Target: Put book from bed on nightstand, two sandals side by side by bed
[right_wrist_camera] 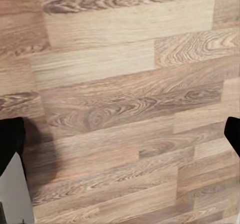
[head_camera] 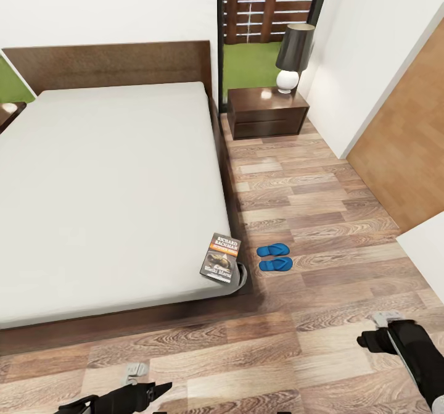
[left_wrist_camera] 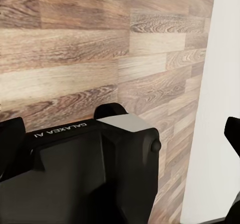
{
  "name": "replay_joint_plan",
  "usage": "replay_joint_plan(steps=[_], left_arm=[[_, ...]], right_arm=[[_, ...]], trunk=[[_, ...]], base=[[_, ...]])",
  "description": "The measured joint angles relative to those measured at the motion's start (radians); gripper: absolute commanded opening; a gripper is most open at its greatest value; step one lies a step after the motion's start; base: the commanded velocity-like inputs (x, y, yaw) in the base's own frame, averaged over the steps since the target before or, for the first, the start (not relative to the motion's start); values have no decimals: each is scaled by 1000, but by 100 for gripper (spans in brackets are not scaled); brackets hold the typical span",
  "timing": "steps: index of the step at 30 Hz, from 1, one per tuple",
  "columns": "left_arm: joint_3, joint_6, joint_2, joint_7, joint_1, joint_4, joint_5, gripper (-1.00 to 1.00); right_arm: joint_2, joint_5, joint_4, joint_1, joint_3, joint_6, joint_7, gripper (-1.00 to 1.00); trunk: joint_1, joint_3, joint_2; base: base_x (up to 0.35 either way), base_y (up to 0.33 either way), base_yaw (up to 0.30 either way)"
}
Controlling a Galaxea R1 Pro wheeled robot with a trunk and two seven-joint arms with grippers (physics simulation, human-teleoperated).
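Book [head_camera: 221, 257] on near right corner of bed [head_camera: 105, 186], overhanging edge; careless grab could knock it to floor. Sandals [head_camera: 274, 258] side by side on floor just beside bed, below book: falling book or base wheels could scatter them. Nightstand [head_camera: 267, 113] far, by lamp [head_camera: 291, 56]. Right gripper [right_wrist_camera: 120, 139] wide open, empty. Left gripper [head_camera: 143, 394]: jaw state can't tell.

White walls [head_camera: 111, 7], wood-plank floor [head_camera: 320, 192], dark-framed window [head_camera: 268, 7], black-shaded lamp [head_camera: 292, 56], slatted fence outside.
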Motion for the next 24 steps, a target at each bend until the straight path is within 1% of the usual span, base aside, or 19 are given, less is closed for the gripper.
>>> replay_joint_plan(steps=[1,2,3,4,5,6,7,8,9,10,11,12,15,16,18,20,24], left_arm=[[0,0,0,0,0,0,0,100],[0,0,0,0,0,0,0,100],[0,0,0,0,0,0,0,100],[0,0,0,0,0,1,0,100],[0,0,0,0,0,1,0,100],[0,0,0,0,0,1,0,100],[0,0,0,0,0,1,0,100],[0,0,0,-1,0,1,0,100],[0,0,0,-2,0,1,0,100],[0,0,0,-2,0,1,0,100],[0,0,0,-3,0,1,0,100],[-1,0,0,-3,0,1,0,100],[-1,0,0,-3,0,1,0,100],[-1,0,0,-3,0,1,0,100],[-1,0,0,-3,0,1,0,100],[-1,0,0,-3,0,1,0,100],[-1,0,-1,-3,0,1,0,100]], right_arm=[[3,-3,-2,0,0,1,0,100],[4,-19,-2,-1,-1,5,5,100],[4,-60,-4,-1,-1,8,13,100],[4,-135,-4,-3,-1,11,27,100],[3,-184,-5,-8,-1,13,41,100],[1,-296,-4,-26,-2,18,81,100],[-1,-441,-3,-51,-3,29,123,100],[-16,-654,4,-79,-2,60,183,100],[-35,-780,10,-91,-1,86,214,100],[-43,-832,14,-95,-1,98,225,100],[-56,-908,24,-100,0,116,240,100],[-64,-957,38,-104,1,129,250,100],[-75,-1023,66,-109,4,145,266,100],[-77,-1033,70,-109,4,147,273,100],[-80,-1044,70,-110,5,150,313,100],[-82,-1046,71,-110,7,151,382,100],[-77,-1043,81,-110,8,138,403,100]], trunk=[[0,0,0],[0,0,0],[0,0,0],[0,0,0],[0,0,0],[0,0,0],[0,0,0],[0,0,0],[0,0,0],[0,0,0],[0,0,0],[0,0,0],[0,0,0],[0,0,0],[0,0,0],[0,0,0],[0,0,0]], base=[[0,0,0],[0,0,0],[0,0,0],[0,0,0],[0,0,0],[0,0,0],[0,0,0],[0,0,0],[0,0,0],[0,0,0],[0,0,0],[0,0,0],[0,0,0],[0,0,0],[0,0,0],[0,0,0],[0,0,0]])
